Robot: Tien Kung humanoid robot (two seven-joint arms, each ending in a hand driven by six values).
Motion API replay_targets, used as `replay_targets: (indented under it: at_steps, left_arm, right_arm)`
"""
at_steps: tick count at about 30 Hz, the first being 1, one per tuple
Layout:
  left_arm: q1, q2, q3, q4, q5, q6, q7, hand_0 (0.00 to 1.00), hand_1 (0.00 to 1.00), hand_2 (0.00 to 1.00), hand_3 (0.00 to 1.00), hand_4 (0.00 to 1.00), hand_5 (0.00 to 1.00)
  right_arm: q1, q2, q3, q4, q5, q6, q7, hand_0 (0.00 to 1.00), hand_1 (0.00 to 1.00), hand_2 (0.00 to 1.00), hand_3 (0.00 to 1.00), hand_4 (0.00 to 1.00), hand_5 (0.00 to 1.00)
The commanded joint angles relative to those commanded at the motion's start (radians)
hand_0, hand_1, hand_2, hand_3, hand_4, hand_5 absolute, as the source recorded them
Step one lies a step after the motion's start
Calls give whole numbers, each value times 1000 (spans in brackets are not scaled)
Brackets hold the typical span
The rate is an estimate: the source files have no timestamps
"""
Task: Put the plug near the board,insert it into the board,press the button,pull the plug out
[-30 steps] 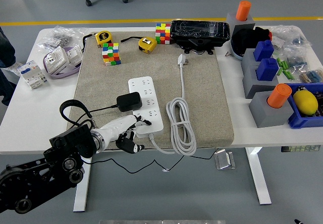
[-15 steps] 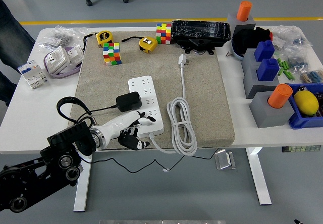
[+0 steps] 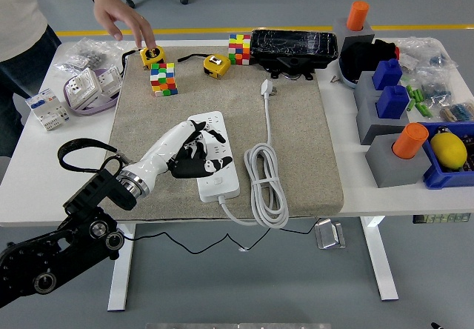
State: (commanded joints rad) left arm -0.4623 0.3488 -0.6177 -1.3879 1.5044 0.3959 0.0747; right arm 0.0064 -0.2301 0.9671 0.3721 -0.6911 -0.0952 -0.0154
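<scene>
The white power strip (image 3: 220, 183) lies on the grey mat (image 3: 296, 144), with its own white cord (image 3: 266, 184) coiled beside it. My left hand (image 3: 194, 157) reaches in from the lower left and lies over the middle of the strip. Its fingers (image 3: 198, 150) are held apart above the strip, near the black plug adapter (image 3: 185, 169), which is mostly hidden under the hand. The adapter's thin black cable (image 3: 78, 150) loops off to the left over the table. My right hand is out of view.
A person at the far left reaches a hand (image 3: 127, 19) to a yellow tape measure (image 3: 151, 53). Two colour cubes (image 3: 164, 78), a second tape measure (image 3: 215, 64) and a black case (image 3: 293, 47) sit at the mat's far edge. Grey blocks and bins (image 3: 392, 114) fill the right.
My left hand moved from the strip's near end up onto its middle, covering the black adapter. A person stepped in at the top left and reached down to the tape measure.
</scene>
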Motion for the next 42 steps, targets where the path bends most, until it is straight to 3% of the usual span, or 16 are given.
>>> replay_targets:
  at_steps: [2,3,8,9,14,15,26,27,32,33,38,39,42]
  left_arm:
    - [-9,-12,6,42,36,41,-30,329,329,455,504,872,349]
    - [-13,-17,8,62,55,52,-34,600,656,634,587,948,364]
    - [-29,-40,16,131,148,68,-24,600,656,634,587,948,364]
    - [-35,-47,18,147,164,69,-15,744,757,746,673,998,410]
    - [-57,-69,30,202,225,58,41,744,757,746,673,998,410]
    - [-60,-72,31,214,235,59,48,776,789,786,750,998,416]
    - [-86,-85,45,301,262,43,119,765,774,770,751,998,414]
    - [-87,-84,46,307,263,36,126,740,699,702,737,971,425]
    - [-92,-76,57,326,257,13,151,740,699,702,737,971,425]
    - [-92,-75,58,327,256,13,152,644,610,583,607,858,434]
    - [-93,-76,69,329,251,26,147,644,610,583,607,858,434]
    - [-93,-77,71,329,250,32,142,521,529,503,541,739,433]
    - [-93,-80,76,332,238,45,130,521,529,503,541,739,433]
  right_arm:
    - [1,0,-1,0,1,0,0,606,647,667,562,954,512]
    - [1,1,-1,0,1,0,0,605,647,666,561,954,512]
    - [2,1,-4,1,2,0,1,605,647,666,561,954,512]
    - [3,0,-4,1,2,0,1,605,647,667,561,955,513]
    - [3,1,-4,0,3,0,1,605,647,667,561,955,513]
    - [4,1,-3,0,3,0,0,605,646,667,561,955,513]
    - [3,-1,-8,1,4,1,1,605,647,667,561,955,513]
    - [3,-2,-9,1,5,0,1,605,647,667,561,955,513]
    - [4,-3,-9,1,5,0,1,605,647,667,561,955,513]
    - [4,-2,-9,1,5,0,1,605,647,667,562,955,512]
    - [3,-3,-9,1,5,0,1,605,647,667,562,955,512]
    - [4,-4,-10,2,5,0,1,605,647,666,561,955,511]
    - [4,-5,-13,2,5,0,2,605,647,666,561,955,511]
